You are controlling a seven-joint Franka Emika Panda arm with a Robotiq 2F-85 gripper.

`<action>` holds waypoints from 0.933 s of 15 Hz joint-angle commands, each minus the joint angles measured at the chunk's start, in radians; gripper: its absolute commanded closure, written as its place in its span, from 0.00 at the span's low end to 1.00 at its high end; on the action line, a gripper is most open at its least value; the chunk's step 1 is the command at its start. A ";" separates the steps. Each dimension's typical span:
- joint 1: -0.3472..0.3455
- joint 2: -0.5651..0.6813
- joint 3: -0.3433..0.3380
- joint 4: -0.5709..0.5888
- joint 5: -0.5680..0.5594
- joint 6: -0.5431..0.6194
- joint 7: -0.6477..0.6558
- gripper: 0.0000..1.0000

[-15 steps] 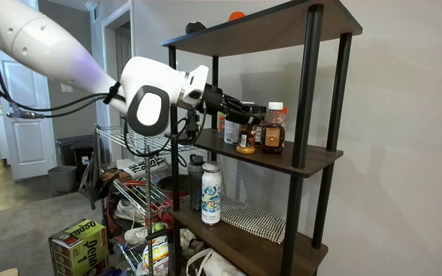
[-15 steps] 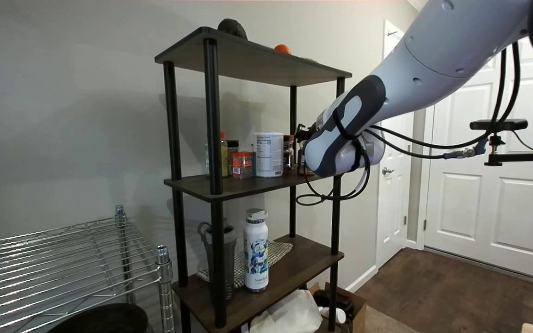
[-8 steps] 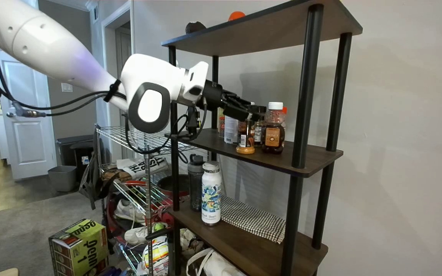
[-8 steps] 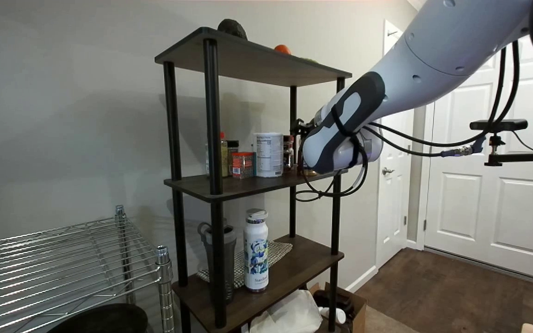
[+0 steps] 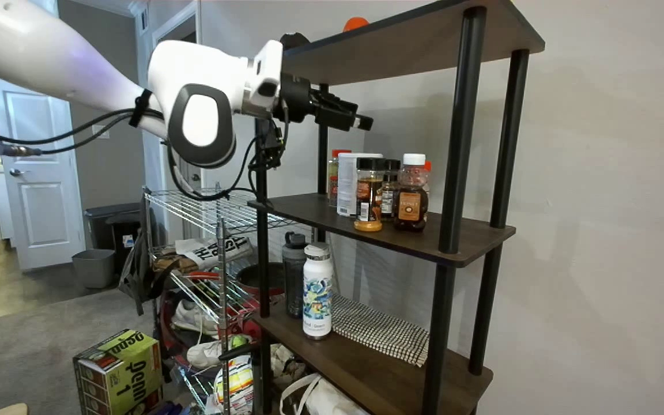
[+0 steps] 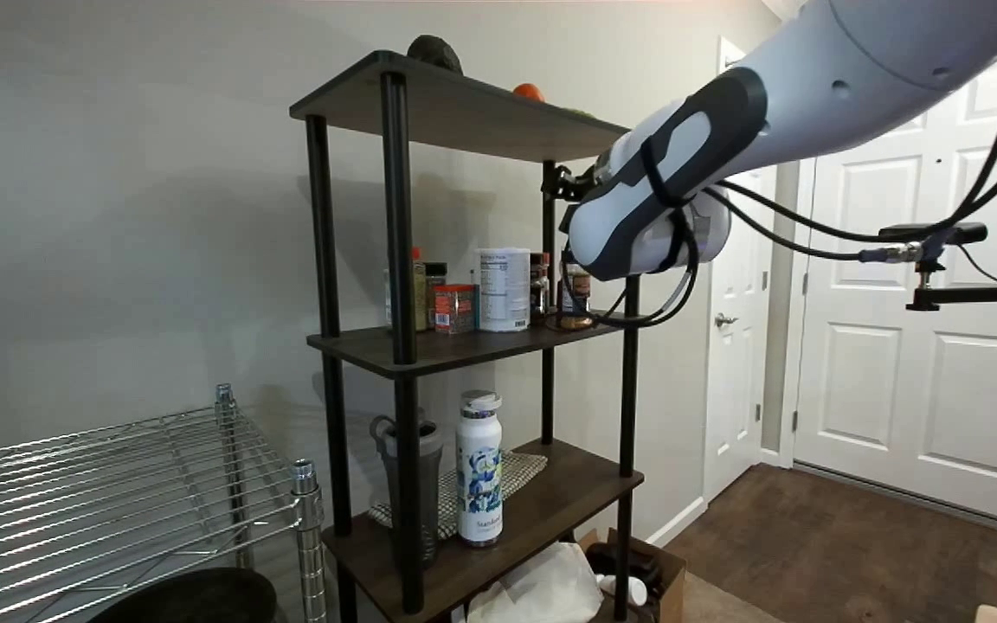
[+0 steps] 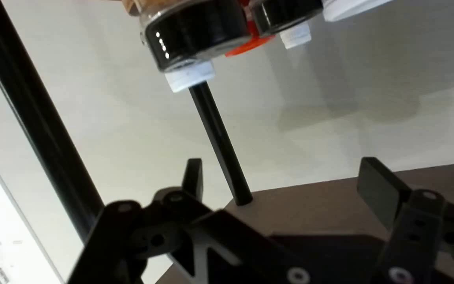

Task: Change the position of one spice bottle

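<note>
My gripper [image 7: 284,183], its jaws spread wide across the lower half of the wrist view.
In an exterior view, the spice bottle [image 5: 369,197] stands upright right of centre on the brown shelf [image 5: 303,207], clear below my jaws, partly hiding the white canister [image 5: 347,184], left of the honey bottle [image 5: 411,202].
</note>
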 commanded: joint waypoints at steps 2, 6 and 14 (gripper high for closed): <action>0.311 0.009 -0.251 -0.174 -0.069 0.009 -0.002 0.00; 0.565 0.005 -0.448 -0.325 -0.116 0.008 0.018 0.00; 0.955 0.040 -0.838 -0.452 -0.200 0.006 0.001 0.00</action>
